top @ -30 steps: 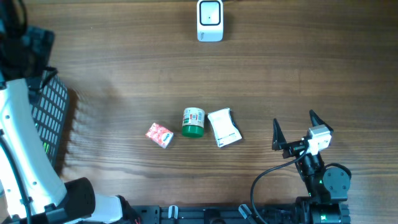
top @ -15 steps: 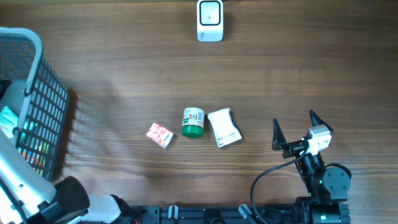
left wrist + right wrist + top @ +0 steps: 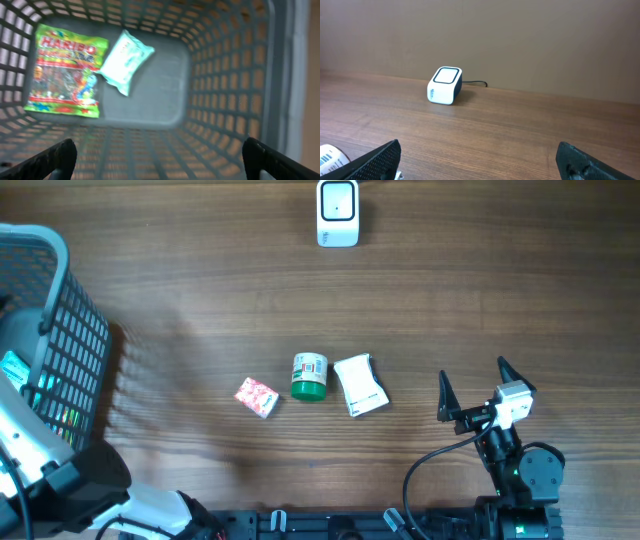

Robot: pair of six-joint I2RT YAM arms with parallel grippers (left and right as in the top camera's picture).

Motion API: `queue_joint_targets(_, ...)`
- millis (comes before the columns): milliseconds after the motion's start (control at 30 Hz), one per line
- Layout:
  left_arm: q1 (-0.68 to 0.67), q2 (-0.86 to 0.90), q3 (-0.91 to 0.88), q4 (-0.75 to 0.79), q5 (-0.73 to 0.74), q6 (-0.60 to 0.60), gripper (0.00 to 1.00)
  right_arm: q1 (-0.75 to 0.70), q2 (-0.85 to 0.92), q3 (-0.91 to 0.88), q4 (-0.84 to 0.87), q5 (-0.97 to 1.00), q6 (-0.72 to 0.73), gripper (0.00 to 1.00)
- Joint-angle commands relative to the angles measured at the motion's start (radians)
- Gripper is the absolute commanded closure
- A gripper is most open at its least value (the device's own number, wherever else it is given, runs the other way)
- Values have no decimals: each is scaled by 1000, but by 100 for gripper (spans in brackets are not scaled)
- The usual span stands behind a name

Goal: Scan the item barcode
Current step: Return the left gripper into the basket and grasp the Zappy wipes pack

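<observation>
Left pincer (image 3: 159,142) spread wide over the basket (image 3: 75,330) at the worktop's (image 3: 200,280) left edge — its arm (image 3: 30,450) has drawn back frontward. Red packet (image 3: 256,396), green jar (image 3: 310,376), white pouch (image 3: 360,385) lie unmoved mid-worktop; scanner (image 3: 337,213) at the far edge; right pincer (image 3: 471,369) spread, unmoved.

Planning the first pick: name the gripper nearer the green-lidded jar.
Right. The right gripper sits right of the green-lidded jar, past the white pouch; the left gripper hangs over the basket, far left.

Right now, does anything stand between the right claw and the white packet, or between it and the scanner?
Nothing visible does, either from the open right claw to the white packet or from there to the scanner.
</observation>
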Motion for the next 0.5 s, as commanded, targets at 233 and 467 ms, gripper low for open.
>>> queue_joint_targets(233,138,186,-79,6,-86,120,0,6,-5,-1,2,17,6,0)
queue_joint_targets(467,175,298,-139,151,-97,344,0,6,-5,-1,2,17,7,0)
